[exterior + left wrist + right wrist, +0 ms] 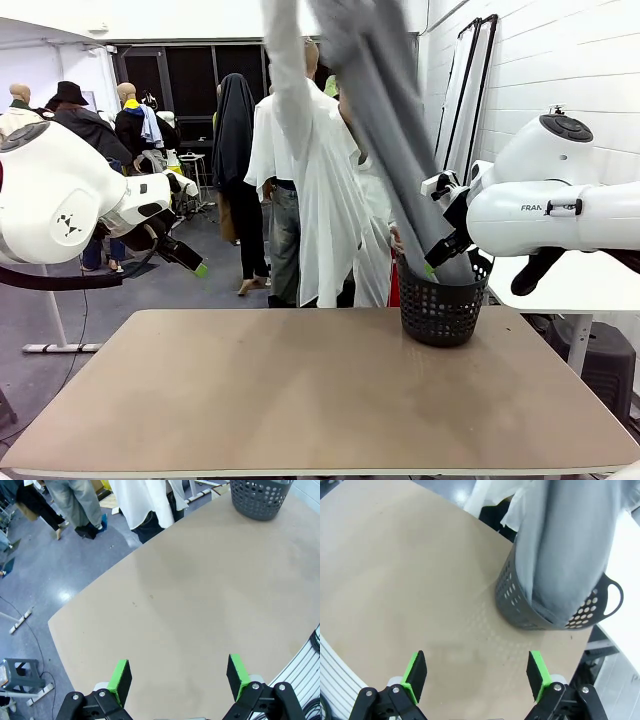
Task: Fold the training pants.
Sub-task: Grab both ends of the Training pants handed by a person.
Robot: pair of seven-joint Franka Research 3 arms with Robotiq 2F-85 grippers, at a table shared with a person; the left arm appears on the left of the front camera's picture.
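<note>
Left hand [178,669] spread, empty, over table [200,590] | right hand [476,661] spread, empty | training pants [570,545] hang from person's raised arm [285,70], lower end in basket [517,611] | risk: cloth may snag rim and tip basket, or land bunched

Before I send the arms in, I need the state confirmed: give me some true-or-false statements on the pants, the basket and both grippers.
1. The training pants lie flat on the table. False: they hang above it, with the lower end inside the basket.
2. The left gripper is open and empty. True.
3. The right gripper grips the pants. False: it is open and apart from them.
4. The basket stands near the table's far right corner. True.
</note>
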